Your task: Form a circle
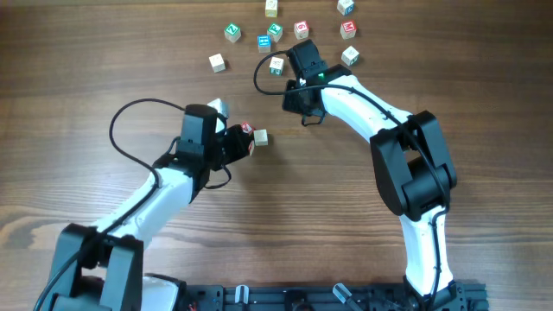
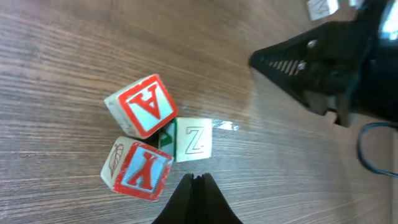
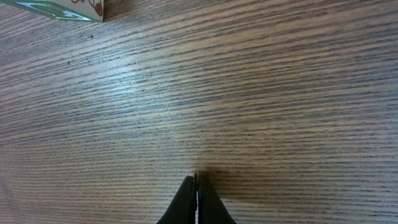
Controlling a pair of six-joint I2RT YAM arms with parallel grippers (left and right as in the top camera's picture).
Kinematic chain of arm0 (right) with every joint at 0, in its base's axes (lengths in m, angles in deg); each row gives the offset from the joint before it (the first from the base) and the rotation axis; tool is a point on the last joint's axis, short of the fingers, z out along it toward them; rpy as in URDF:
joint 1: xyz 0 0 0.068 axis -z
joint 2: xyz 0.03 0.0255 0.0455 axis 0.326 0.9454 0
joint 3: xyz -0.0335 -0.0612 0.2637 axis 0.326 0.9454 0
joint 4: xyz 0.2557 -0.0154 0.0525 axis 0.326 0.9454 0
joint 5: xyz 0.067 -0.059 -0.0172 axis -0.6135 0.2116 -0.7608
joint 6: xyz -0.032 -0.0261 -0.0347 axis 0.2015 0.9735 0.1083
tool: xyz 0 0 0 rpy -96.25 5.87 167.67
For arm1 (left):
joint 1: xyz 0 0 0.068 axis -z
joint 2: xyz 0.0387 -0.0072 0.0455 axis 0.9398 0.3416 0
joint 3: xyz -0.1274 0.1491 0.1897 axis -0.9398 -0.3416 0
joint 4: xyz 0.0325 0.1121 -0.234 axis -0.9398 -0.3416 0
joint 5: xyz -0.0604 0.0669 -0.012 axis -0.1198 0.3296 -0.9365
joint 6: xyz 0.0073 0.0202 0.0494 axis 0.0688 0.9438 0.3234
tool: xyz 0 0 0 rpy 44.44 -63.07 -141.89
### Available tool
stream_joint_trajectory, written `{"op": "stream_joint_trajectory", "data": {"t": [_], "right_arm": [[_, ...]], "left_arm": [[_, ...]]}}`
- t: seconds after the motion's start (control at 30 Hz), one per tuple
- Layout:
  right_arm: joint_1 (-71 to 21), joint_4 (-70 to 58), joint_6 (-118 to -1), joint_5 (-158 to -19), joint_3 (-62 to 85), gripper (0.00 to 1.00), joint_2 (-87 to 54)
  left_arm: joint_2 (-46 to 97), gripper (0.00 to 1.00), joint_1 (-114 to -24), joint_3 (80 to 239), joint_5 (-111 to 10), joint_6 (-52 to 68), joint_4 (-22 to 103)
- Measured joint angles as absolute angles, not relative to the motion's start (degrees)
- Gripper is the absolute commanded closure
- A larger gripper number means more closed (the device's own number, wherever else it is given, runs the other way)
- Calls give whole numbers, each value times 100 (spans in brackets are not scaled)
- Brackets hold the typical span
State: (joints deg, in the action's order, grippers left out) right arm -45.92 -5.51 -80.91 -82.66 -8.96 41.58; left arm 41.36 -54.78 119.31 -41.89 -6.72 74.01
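The circle is a tight group of three small letter cubes: a red-printed A cube (image 2: 142, 106), a red-printed Y cube (image 2: 138, 169) and a pale Z cube (image 2: 194, 139), all touching. From above I make out parts of both red cubes (image 1: 247, 128) and the pale cube (image 1: 260, 137). My left gripper (image 2: 198, 177) (image 1: 244, 141) is shut and empty, its tip just short of the Z cube. My right gripper (image 3: 197, 178) (image 1: 304, 114) is shut over bare wood, up and right of the group.
Several mixed-colour cubes (image 1: 275, 31) lie spread along the far edge of the table, one (image 1: 276, 65) close beside the right wrist. The pale thing behind the left wrist is part of the arm. A green-edged cube (image 3: 62, 9) shows at the right wrist view's top left.
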Motion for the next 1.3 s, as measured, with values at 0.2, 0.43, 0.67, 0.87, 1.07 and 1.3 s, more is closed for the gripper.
{"op": "stream_joint_trajectory", "data": {"t": [0.2,0.43,0.67,0.87,1.07,1.3], "right_arm": [[-4592,-551,-8091,-8264,-896,95,4158],[-4592,-551,-8091,-8222,-896,95,4158],[-4592,-551,-8091,-8222,-896,95,4158],[-4592,-551,-8091,-8222,-896,95,4158],[-4592,-551,-8091,-8220,-896,95,4158],[-4592,-549,-8091,-8202,-896,95,4158]], "left_arm": [[4003,96,-5480,11923,-3255,-930,7012],[4058,96,-5705,11907,-2595,-1502,7099],[4622,96,-5708,11903,-2665,-1797,7639],[4727,96,-5708,11903,-3105,-1885,7936],[4727,96,-5708,11903,-3472,-1902,7960],[4729,96,-5708,11903,-3666,-1904,7816]]}}
